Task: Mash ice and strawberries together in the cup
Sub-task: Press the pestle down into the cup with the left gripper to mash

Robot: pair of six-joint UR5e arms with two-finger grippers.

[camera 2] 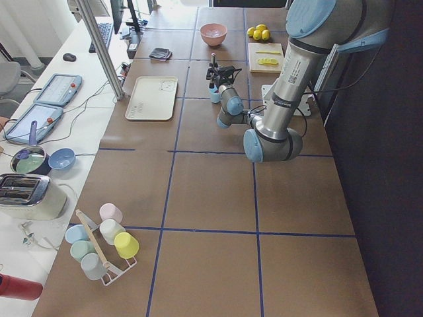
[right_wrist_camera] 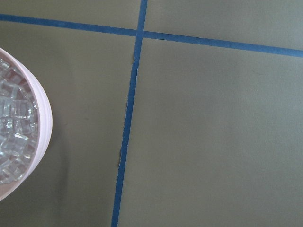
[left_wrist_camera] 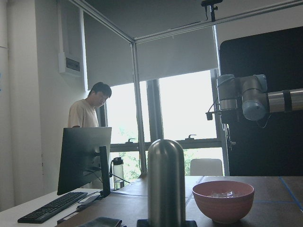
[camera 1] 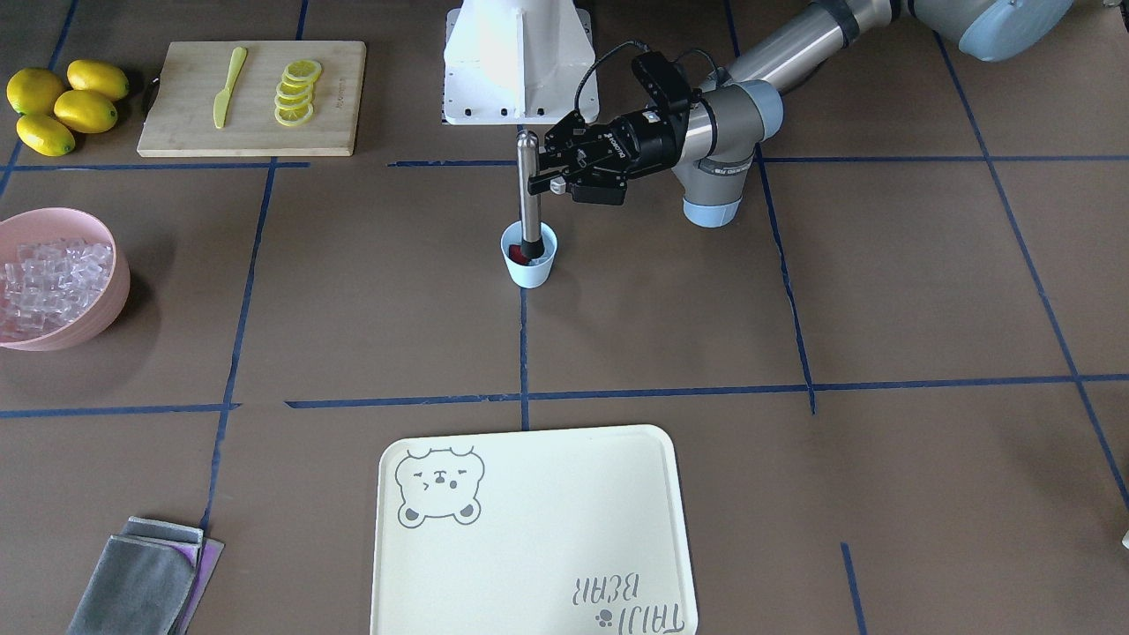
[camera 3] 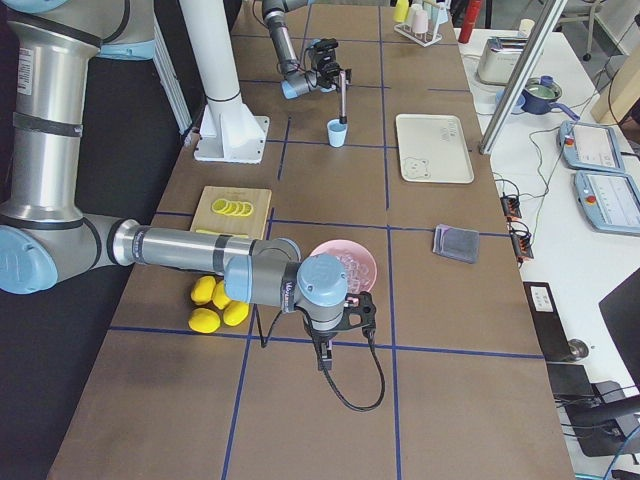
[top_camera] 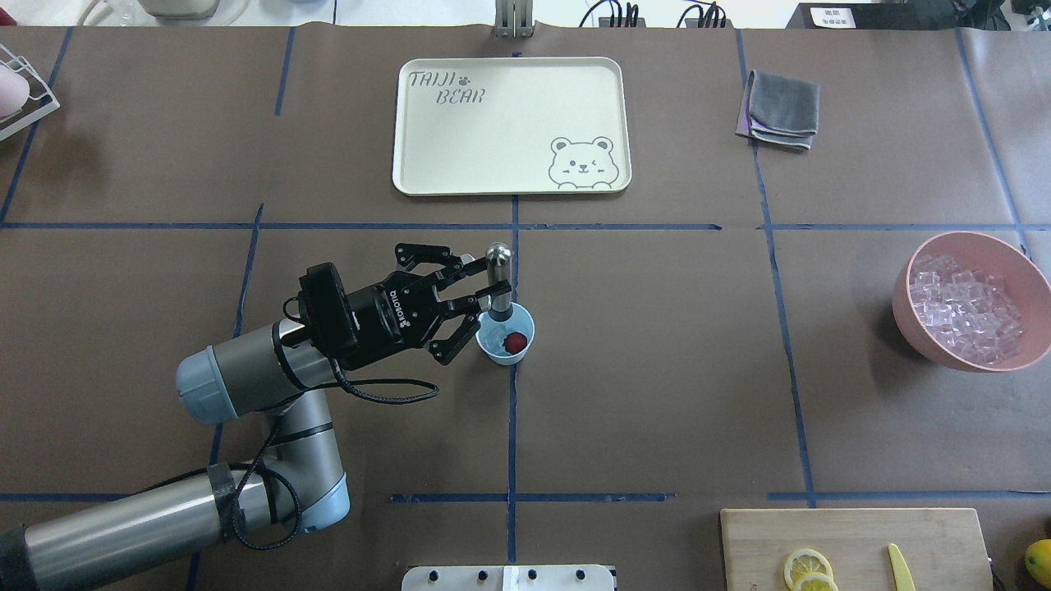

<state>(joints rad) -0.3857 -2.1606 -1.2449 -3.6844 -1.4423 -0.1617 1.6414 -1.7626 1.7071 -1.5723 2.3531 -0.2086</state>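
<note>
Left gripper (top_camera: 486,297): fingers clamped on the shaft of a steel muddler (top_camera: 498,264), gripping it from the side below its rounded top. The muddler stands upright with its lower end inside the cup (top_camera: 505,336). In the left wrist view the muddler (left_wrist_camera: 165,182) fills the centre, with dark pads on either side at its base.

Cup: upright on the table, on a blue tape line, just beside the gripper's fingertips. One strawberry (top_camera: 515,342) lies at the bottom, next to the muddler's foot. Whether any ice is in the cup cannot be told.

Ice (top_camera: 969,308): heaped in the pink bowl (top_camera: 910,327), well apart from the cup on the robot's right.

Right gripper (camera 3: 323,358): pointing down just beside the bowl. It shows only in the side view, and its fingers are wide apart. Its wrist camera sees the bowl's rim and bare table.

Elsewhere: a cream tray (top_camera: 509,123) beyond the cup, a grey cloth (top_camera: 782,107), and a board (camera 1: 176,110) with lemon slices (camera 1: 296,93) and a yellow knife (camera 1: 228,86), with four lemons (camera 1: 66,104) beside it.
</note>
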